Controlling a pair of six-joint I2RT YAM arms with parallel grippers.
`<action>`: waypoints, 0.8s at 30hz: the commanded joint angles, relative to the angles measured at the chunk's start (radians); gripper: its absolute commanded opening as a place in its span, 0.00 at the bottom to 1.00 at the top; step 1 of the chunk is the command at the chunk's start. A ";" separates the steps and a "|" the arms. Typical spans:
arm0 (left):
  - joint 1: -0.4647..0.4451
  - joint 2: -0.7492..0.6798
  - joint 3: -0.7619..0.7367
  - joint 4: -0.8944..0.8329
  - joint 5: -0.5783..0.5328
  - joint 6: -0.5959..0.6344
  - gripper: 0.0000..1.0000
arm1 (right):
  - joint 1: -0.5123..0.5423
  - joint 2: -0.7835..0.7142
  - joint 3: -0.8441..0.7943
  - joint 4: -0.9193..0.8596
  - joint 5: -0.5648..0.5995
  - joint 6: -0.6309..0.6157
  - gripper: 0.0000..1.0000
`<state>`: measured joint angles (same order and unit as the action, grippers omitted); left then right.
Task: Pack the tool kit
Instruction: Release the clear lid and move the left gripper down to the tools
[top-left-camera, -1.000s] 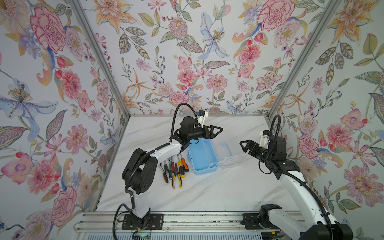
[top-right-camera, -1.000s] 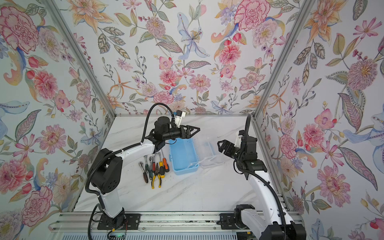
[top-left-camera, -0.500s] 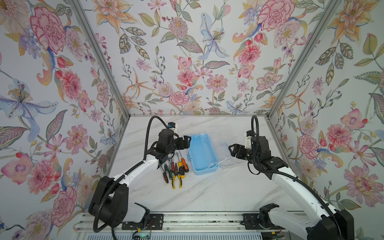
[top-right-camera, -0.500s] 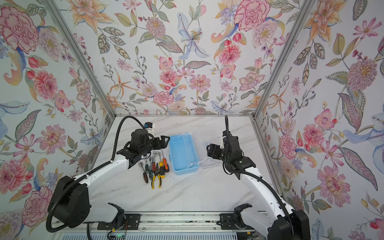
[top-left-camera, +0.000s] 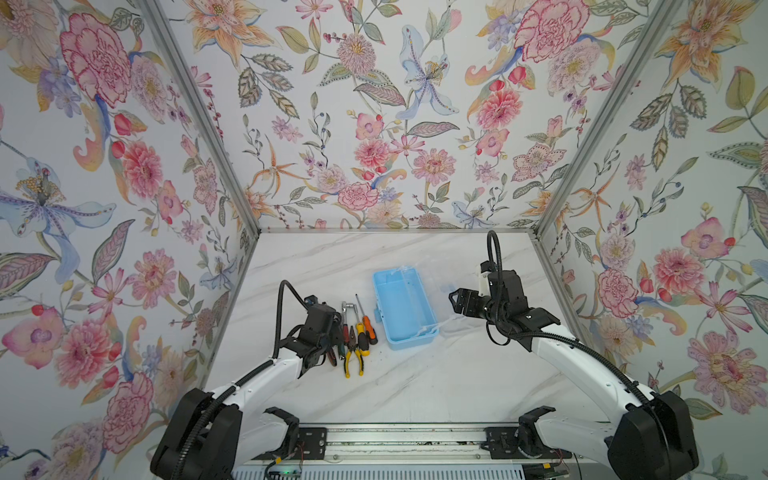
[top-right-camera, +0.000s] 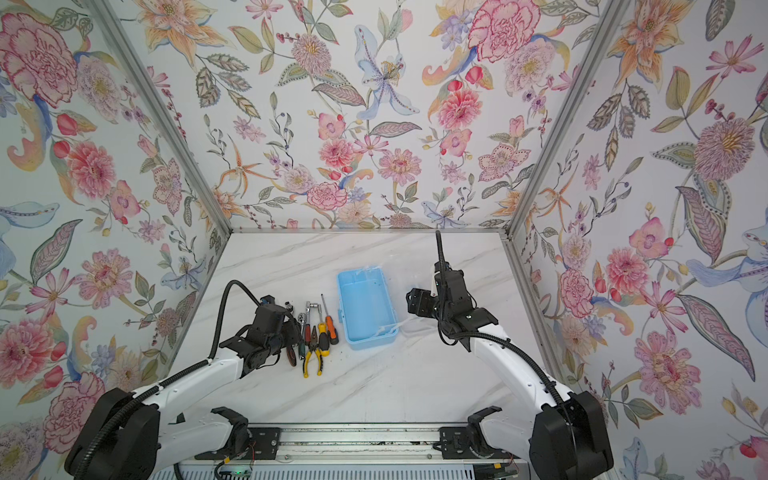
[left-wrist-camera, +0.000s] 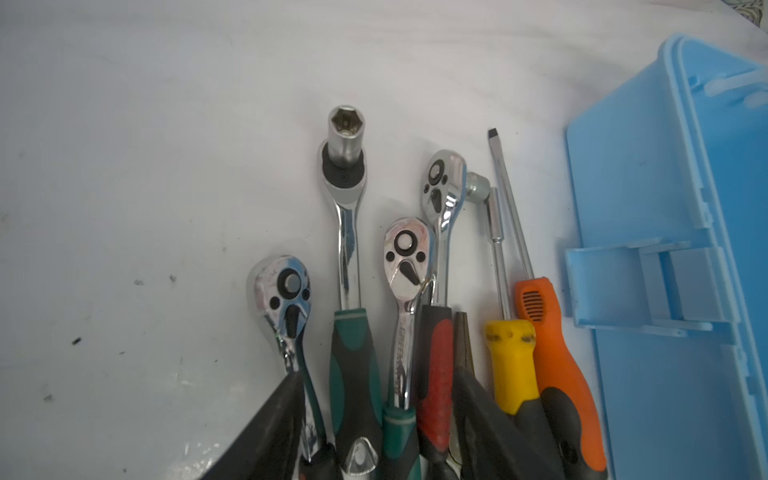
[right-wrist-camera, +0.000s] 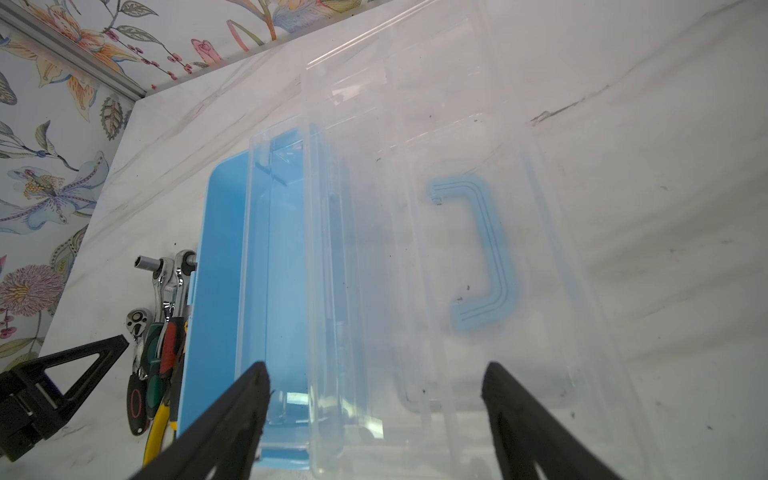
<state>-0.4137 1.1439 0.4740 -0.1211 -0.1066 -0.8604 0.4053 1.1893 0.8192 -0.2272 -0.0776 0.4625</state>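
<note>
Well, left gripper (left-wrist-camera: 374, 374) straddles the ratchet handles (left-wrist-camera: 353, 365), half-spread, probably to grab one. Right gripper (right-wrist-camera: 376, 368) hovers wide open above the clear lid (right-wrist-camera: 457, 166).

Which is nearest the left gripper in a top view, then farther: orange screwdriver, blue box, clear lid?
From the left gripper:
1. Orange screwdriver, just to its right.
2. Blue box, mid-table.
3. Clear lid, right of the box.
</note>
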 joint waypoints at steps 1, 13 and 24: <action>0.018 -0.035 -0.019 -0.016 -0.063 -0.051 0.57 | 0.005 -0.008 0.022 0.022 0.005 -0.023 0.82; 0.116 0.053 -0.047 0.084 0.008 -0.020 0.50 | 0.004 0.013 0.031 0.027 0.001 -0.026 0.82; 0.123 0.195 -0.057 0.199 0.065 -0.025 0.44 | -0.008 0.027 0.036 0.026 -0.004 -0.026 0.82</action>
<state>-0.2974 1.3136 0.4324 0.0498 -0.0628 -0.8951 0.4034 1.2018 0.8196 -0.2119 -0.0780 0.4553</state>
